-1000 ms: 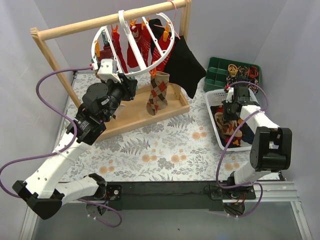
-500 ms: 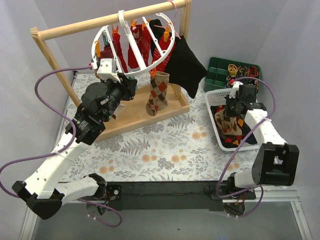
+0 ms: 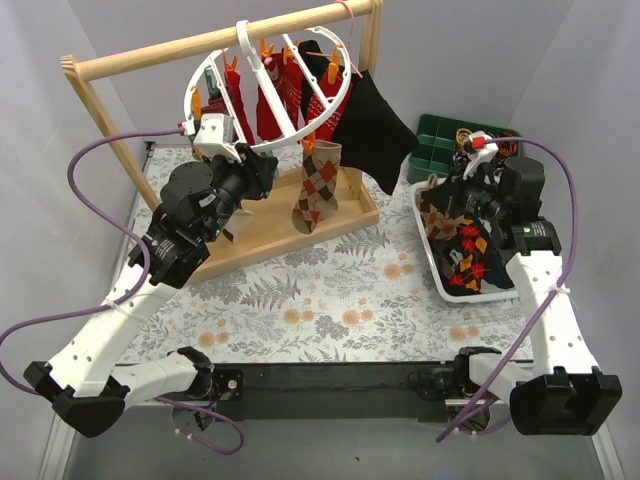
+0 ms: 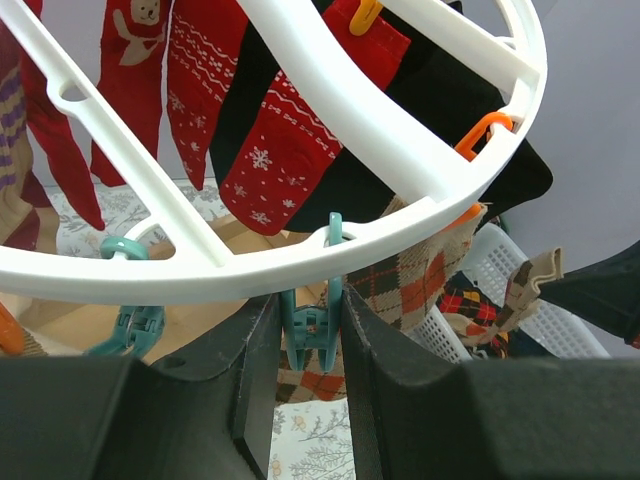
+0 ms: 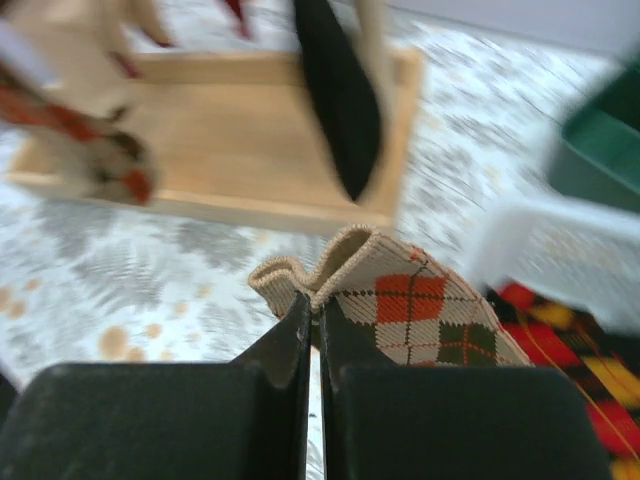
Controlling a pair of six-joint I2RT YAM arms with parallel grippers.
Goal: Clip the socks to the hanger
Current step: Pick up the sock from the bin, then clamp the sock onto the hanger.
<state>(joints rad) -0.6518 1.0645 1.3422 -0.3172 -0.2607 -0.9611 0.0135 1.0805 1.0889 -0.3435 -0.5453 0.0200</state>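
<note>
Several socks (image 3: 470, 255) in basket (image 3: 478, 297), right hand (image 5: 312, 330) pinching argyle sock (image 5: 410, 310)

Pale walls (image 3: 560, 60) enclose a table (image 3: 330, 292) covered in fern-and-flower print — a wooden rail frame (image 3: 150, 53) stands at its far side.

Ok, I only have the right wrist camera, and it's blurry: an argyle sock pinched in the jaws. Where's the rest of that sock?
Observer: Top view shows the argyle sock trailing from the right gripper down into the white basket.
Operator: And the left arm?
Observer: The left gripper has its jaws either side of a teal clip under the hanger ring; squeezing or not, I can't tell.
Operator: Any argyle hung already?
Observer: One, a second argyle sock, on the ring's near edge.
</note>
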